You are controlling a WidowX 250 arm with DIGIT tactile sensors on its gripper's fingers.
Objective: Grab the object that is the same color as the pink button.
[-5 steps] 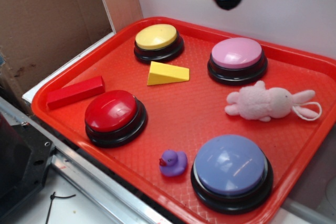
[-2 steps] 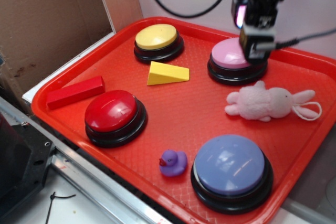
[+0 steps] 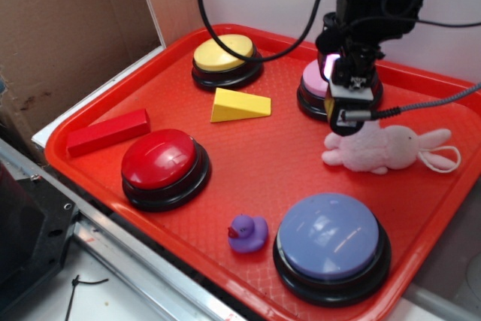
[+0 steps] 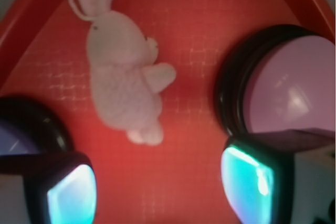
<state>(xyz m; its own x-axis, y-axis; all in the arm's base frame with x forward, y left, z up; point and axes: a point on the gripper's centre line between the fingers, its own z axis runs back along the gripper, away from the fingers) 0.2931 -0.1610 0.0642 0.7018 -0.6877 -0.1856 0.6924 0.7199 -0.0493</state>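
The pale-pink plush bunny (image 3: pixel 379 148) lies on its side on the red tray (image 3: pixel 263 163), ears and loop string pointing right. In the wrist view the bunny (image 4: pixel 123 85) lies ahead of the jaws, left of centre. The pink button (image 3: pixel 312 80) stands just behind it, mostly hidden by the arm; it shows at the right of the wrist view (image 4: pixel 291 90). My gripper (image 3: pixel 347 119) hangs above the bunny's left end, between bunny and pink button. It is open and empty (image 4: pixel 160 187), with bare tray between the fingers.
On the tray stand a yellow button (image 3: pixel 224 54), a red button (image 3: pixel 159 159) and a lavender-blue button (image 3: pixel 331 237), whose edge shows in the wrist view (image 4: pixel 16 135). A yellow wedge (image 3: pixel 237 105), a red block (image 3: pixel 107 131) and a purple duck (image 3: pixel 248 232) also lie there. Cardboard stands at the left.
My gripper has come down from above the tray's back edge, past the pink button, to just above the bunny's left end. The objects on the tray have not moved.
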